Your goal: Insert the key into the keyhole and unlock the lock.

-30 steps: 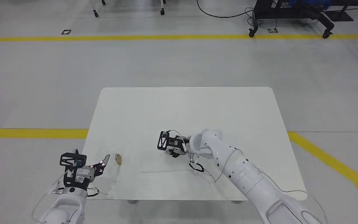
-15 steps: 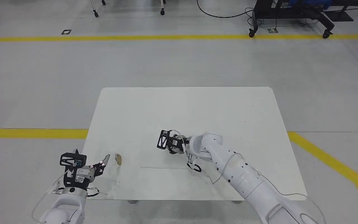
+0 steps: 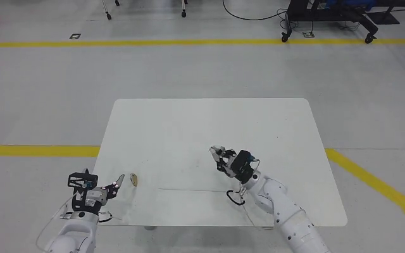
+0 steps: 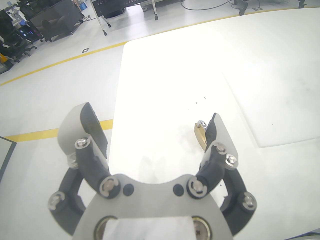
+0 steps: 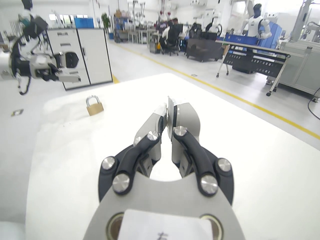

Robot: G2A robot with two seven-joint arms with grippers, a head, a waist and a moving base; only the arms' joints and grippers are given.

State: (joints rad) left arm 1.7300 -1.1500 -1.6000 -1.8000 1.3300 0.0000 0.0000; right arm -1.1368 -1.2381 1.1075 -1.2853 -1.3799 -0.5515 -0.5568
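Here, the brass padlock [image 3: 134,179] lies on the desk [image 3: 190,120] in the lower left of the top view, just beside the left jaws, spread and empty, while the right jaws, right of centre, are clenched on a thin silver key [image 5: 170,108]. The padlock looks small, rigid and dense, its smooth body likely to skid on the desk; a grip across its flat brass sides, leaving the base free for the key, seems soundest. The key, light and stiff, shows little tip beyond the grip.

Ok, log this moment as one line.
left gripper: open, by padlock | right gripper: shut on key, apart from padlock | key: not yet inserted
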